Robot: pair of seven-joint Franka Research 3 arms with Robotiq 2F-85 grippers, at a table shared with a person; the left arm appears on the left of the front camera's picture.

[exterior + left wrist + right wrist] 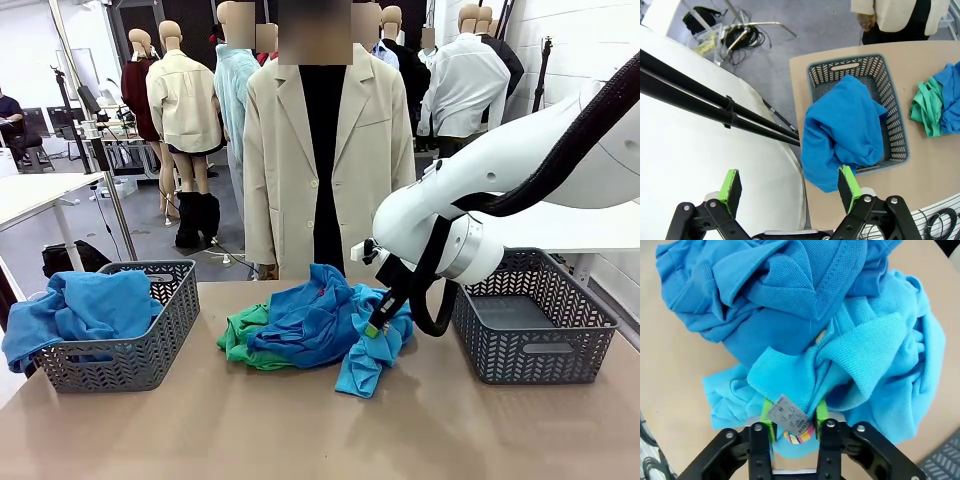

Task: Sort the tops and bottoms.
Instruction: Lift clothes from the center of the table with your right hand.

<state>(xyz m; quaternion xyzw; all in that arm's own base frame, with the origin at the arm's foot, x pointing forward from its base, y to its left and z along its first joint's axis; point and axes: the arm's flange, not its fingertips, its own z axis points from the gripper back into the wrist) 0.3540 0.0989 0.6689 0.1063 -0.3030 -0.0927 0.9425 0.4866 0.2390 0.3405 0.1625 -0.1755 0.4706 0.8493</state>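
A heap of clothes lies mid-table: a royal blue top (pixel 300 320), a sky blue top (pixel 365 365) at its right, and green bottoms (pixel 243 340) poking out on the left. My right gripper (pixel 378 325) is down on the heap's right side. In the right wrist view the right gripper (pixel 795 417) has its green pads pinched on a fold of the sky blue top (pixel 875 355), just by a small grey label (pixel 788 415). Another blue top (pixel 840 130) hangs over the left basket (pixel 895 120). My left gripper (pixel 790 187) hovers open and empty, high above that basket's outer side.
A grey basket (pixel 530 330) stands at the table's right with nothing in it. The left basket (pixel 165 340) sits at the left edge. A person in a beige jacket (pixel 330 150) stands at the far side. A white table (pixel 700 165) lies under my left gripper.
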